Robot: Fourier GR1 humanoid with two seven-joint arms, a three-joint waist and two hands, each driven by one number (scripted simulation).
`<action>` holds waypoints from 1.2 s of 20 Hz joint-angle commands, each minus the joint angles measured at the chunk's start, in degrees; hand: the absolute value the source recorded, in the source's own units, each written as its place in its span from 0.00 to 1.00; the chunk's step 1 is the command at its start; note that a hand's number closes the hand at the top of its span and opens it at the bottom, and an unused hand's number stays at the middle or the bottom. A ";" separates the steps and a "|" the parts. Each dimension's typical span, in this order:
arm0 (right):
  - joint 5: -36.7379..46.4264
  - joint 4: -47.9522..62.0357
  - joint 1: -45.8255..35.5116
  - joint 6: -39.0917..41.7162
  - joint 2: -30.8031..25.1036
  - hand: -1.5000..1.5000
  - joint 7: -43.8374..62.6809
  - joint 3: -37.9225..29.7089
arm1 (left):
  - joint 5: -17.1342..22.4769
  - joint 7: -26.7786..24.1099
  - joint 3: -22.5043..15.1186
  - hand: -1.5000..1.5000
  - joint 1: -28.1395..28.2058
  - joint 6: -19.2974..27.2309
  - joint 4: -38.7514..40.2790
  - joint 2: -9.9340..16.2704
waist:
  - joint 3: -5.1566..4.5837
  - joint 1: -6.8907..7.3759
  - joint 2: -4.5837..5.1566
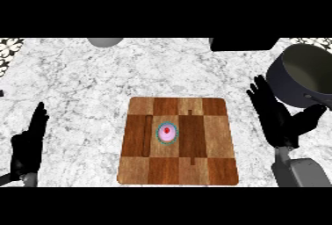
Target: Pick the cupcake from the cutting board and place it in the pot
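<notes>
Centrally on the cutting board (178,140) sits a pink-frosted, red-topped cupcake (167,132); both hands (279,121) (29,147) straight-fingered, grasping nothing.

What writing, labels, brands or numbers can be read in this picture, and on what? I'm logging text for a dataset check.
None: no words, numbers, brands or signs can be read anywhere in the head view.
The cupcake shows pink icing with a red dot, no lettering.
The cutting board shows only wood checks.
The pot is plain dark grey, unmarked.
The counter bears only marble veining.
</notes>
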 commanded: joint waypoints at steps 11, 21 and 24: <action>42.38 -1.41 -2.48 -40.85 5.87 0.00 -1.69 13.10 | 5.40 5.10 -11.88 0.50 -2.72 -15.53 0.11 -5.50 | -0.21 -1.42 -1.42; 65.69 -1.06 -0.80 -46.33 14.54 0.00 23.11 26.49 | 4.91 6.64 -13.19 0.50 -4.70 -16.39 0.43 -6.76 | -0.14 0.63 -1.09; 68.37 -3.11 -0.57 -42.58 14.58 0.00 33.57 28.52 | 7.08 5.69 -10.93 0.50 -4.27 -18.85 2.28 -5.02 | -0.19 0.67 -1.04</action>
